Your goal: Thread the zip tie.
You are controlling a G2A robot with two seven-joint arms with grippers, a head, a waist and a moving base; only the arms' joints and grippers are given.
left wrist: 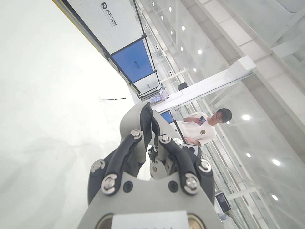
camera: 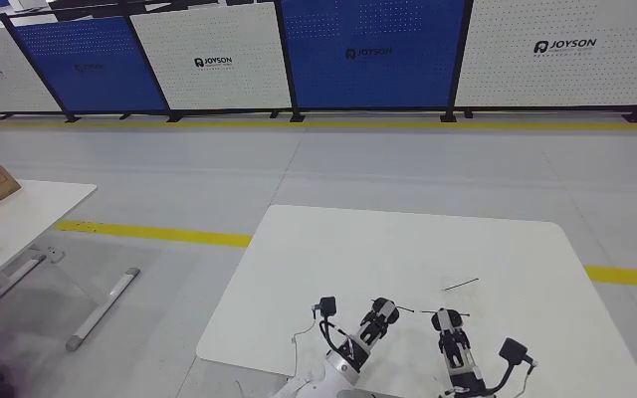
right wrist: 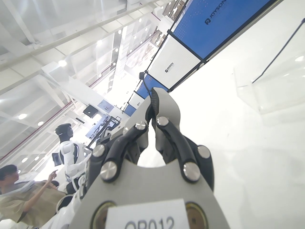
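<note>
Above the white table [camera: 398, 249] my two grippers are held side by side near the front edge. My right gripper [camera: 445, 316] [right wrist: 153, 96] is shut on a thin black zip tie [right wrist: 145, 82], whose small head sticks out past the fingertips. My left gripper [camera: 386, 306] [left wrist: 149, 110] is shut, pads pressed together. A short dark line crosses its tip in the top view, and I cannot tell what it is. A second black zip tie [camera: 461, 286] [left wrist: 114, 99] [right wrist: 276, 55] lies loose on the table just beyond the right gripper.
A clear plastic piece [right wrist: 266, 94] rests on the table by the near end of the loose zip tie. Blue and white partition panels [camera: 368, 55] stand far behind. Another white table [camera: 30, 214] sits at the far left.
</note>
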